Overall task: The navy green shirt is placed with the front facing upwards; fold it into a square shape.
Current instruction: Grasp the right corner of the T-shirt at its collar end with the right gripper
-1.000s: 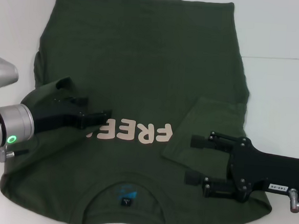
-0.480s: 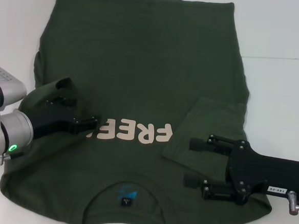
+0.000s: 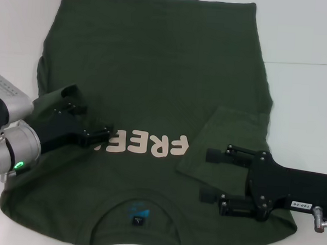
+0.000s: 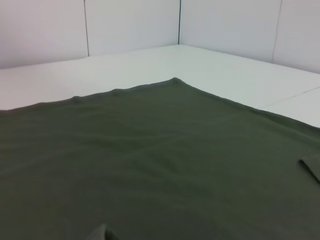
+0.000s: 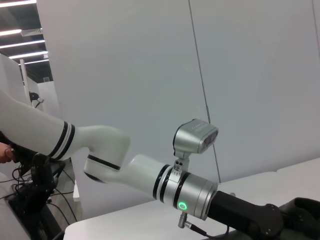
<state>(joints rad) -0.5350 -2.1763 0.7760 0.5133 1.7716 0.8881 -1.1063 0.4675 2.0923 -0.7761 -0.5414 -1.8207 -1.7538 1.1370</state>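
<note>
The navy green shirt [image 3: 156,71] lies flat and face up on the white table, its collar [image 3: 137,210] nearest me and the cream lettering [image 3: 150,145] upside down. The right-hand sleeve [image 3: 230,133] is folded in onto the chest. My left gripper [image 3: 105,135] lies low over the left sleeve [image 3: 50,100] at the end of the lettering, hiding its last character. My right gripper [image 3: 211,176] is open over the shirt's near right corner, with nothing between its fingers. The left wrist view shows the smooth green cloth [image 4: 150,150].
White table [image 3: 311,99] surrounds the shirt, with a seam line on the right. Beyond the cloth's far corner, the left wrist view shows the table surface [image 4: 150,60] meeting white wall panels. The right wrist view looks across at my left arm [image 5: 190,192].
My left gripper has drawn back a little to the left and towards me. The right gripper has shifted very slightly. The shirt lies as before.
</note>
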